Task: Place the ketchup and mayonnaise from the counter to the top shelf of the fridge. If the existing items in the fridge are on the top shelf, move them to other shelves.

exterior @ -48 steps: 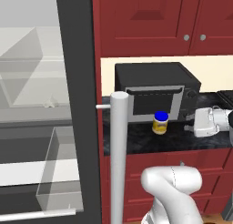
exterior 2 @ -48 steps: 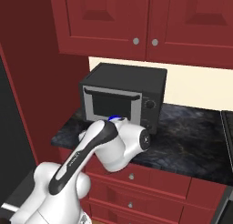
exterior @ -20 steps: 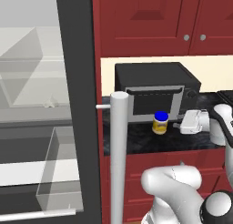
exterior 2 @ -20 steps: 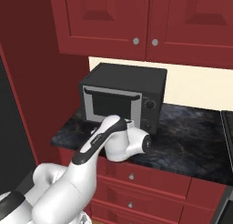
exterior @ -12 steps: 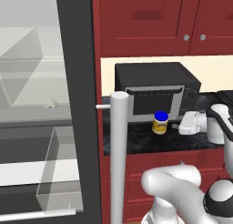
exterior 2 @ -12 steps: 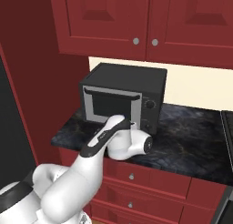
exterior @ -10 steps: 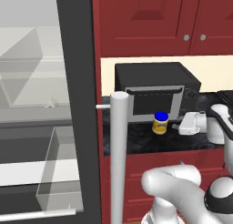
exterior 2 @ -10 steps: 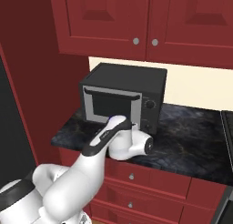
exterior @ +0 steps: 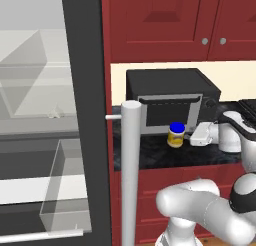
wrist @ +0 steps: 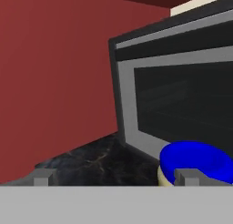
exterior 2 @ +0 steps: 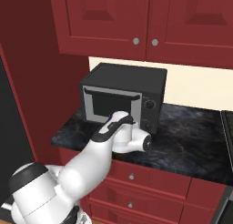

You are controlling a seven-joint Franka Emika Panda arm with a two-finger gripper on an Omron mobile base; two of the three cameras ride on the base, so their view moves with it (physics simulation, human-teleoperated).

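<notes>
Dark marbled worktop (exterior: 165,155) under red cabinets, beside an open fridge.
Small yellowish mayonnaise jar with a blue lid (exterior: 175,135) stands just before the black microwave (exterior: 170,102); the white hand (exterior: 194,138), open, is just right of it.

left base view: behind-left, faces open fridge (exterior: 50,140) and microwave (exterior: 172,102).
right base view: behind-right, faces same microwave, counter (exterior 2: 191,141).
hand view: low, close to microwave door, jar lid (wrist: 195,161).
</notes>
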